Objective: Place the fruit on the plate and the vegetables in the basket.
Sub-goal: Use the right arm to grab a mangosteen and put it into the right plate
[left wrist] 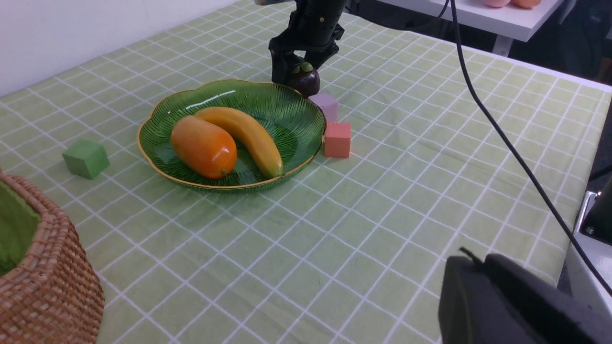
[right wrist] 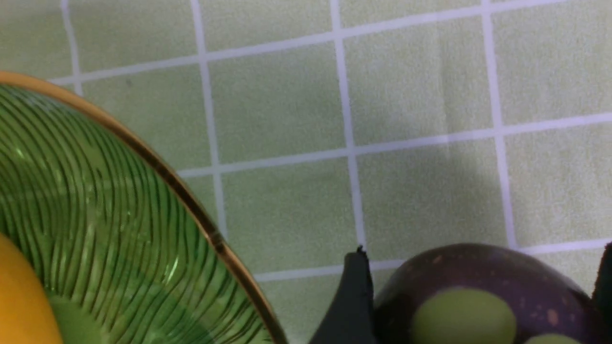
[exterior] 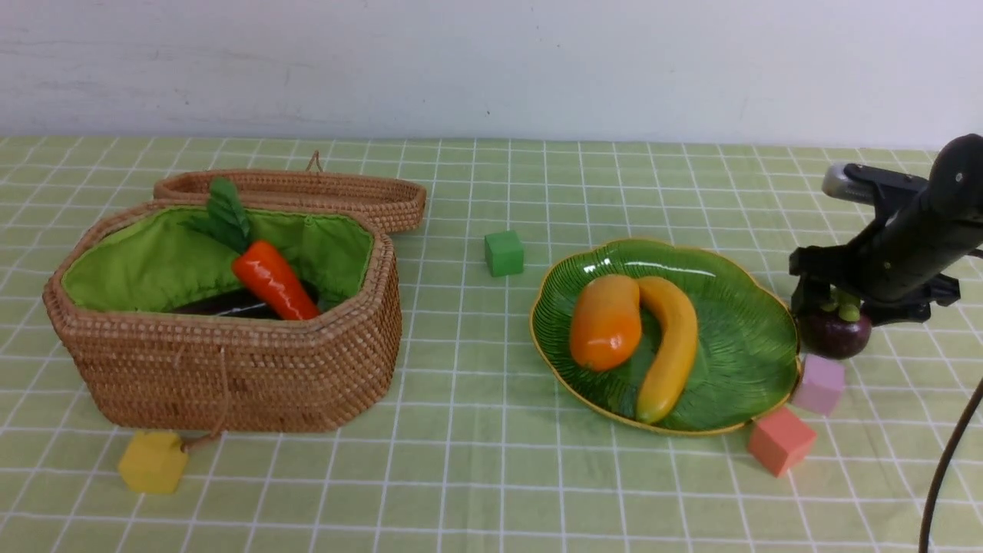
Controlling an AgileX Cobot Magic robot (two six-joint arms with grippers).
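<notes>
Yellow cube [exterior: 152, 461]: lay nearest on the desk [exterior: 476, 476], touching the cord of the basket [exterior: 230, 369].
Coral cube [exterior: 780, 440]: sat just beside the near rim of the plate [exterior: 737, 338], with a lilac cube [exterior: 819, 384] just behind it.
Basket contents: the carrot [exterior: 273, 279] leaned on a dark vegetable, probably the eggplant [exterior: 223, 304]; no bitter gourd could be seen.
Plate contents: the mango [exterior: 605, 321] and the banana [exterior: 670, 346] lay side by side, touching, long axes running near to far.
Mangosteen [exterior: 834, 332]: stood on the desk just outside the plate's right rim, green cap up; round, so no long axis to line up with.
Right pincer [exterior: 833, 307]: was directly over the mangosteen, jaws spread wide and straddling it, one finger [right wrist: 351, 296] just beside the fruit's skin; whether it touched could not be told. This grip was not closed yet.
Key relation: the fruit lay straight below this pincer and between its jaws, and the plate lay just to the left of it, so the right arm was by far the nearer.
Left pincer [left wrist: 507, 301]: closed and holding nothing, well away from the plate.
Green cube [exterior: 504, 253]: between basket and plate, farther back.
Basket lid [exterior: 307, 192]: lay behind the basket.
</notes>
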